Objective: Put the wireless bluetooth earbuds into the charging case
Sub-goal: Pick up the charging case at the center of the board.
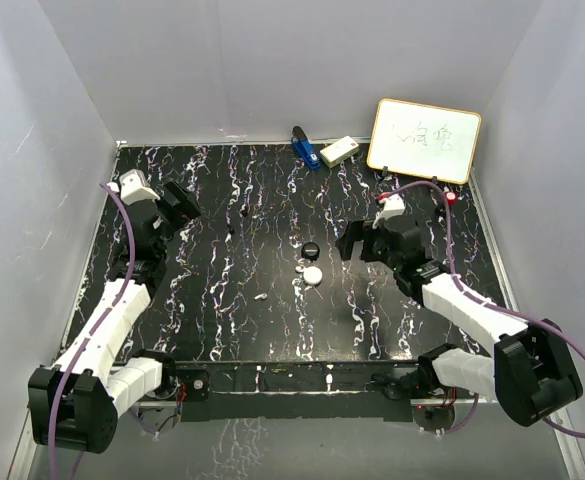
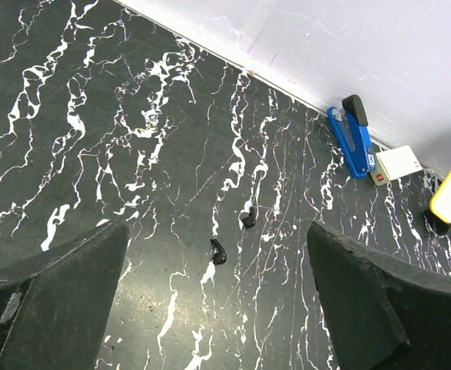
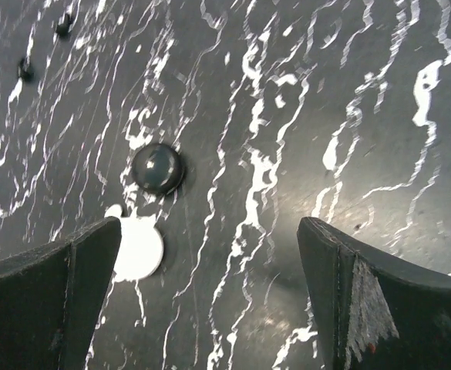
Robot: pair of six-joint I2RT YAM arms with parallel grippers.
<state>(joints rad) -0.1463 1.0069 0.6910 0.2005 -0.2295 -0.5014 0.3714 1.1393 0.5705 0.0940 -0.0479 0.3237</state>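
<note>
The left tool [image 2: 219,301] and right tool [image 3: 210,297] hang released, empty. A white earbud [image 1: 259,297] lies mid-frame on the counter [image 1: 222,330], lower left of a white puck [image 1: 313,273]; a black dome [image 1: 311,249] sits just above the puck.

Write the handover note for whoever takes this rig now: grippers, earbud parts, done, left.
Left gripper: open, holding nothing, over the table's left side.
Right gripper: open, holding nothing, over the table beside the white puck and black dome.
Earbuds: one white piece lies loose left of the puck, nearer the arms; a white bit at the puck's edge may be the other.
Done: nothing inserted. Left: seat both; I cannot tell which round piece is the case.
</note>
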